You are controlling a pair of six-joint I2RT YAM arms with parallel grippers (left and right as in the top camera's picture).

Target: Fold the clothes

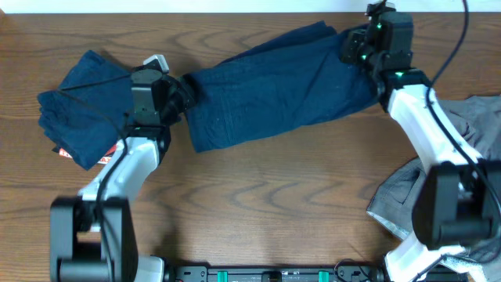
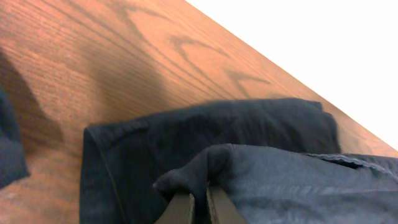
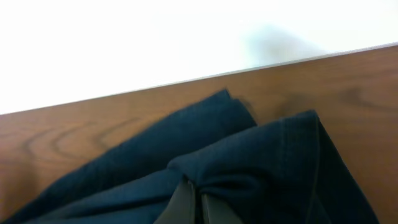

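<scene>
Two grips are set: our left pincer (image 2: 199,204) and right pincer (image 3: 195,200) each clamp the navy garment (image 1: 274,78). We should carry it level and taut between them.

The end effector (image 2: 199,208) sits at the bottom edge, its two fingers (image 2: 181,210) nearly together and pinching a raised fold of dark blue cloth (image 2: 280,180). A lower layer of it spreads flat on the wooden counter (image 2: 93,56). Another dark fabric (image 2: 7,149) shows at the left edge.
</scene>
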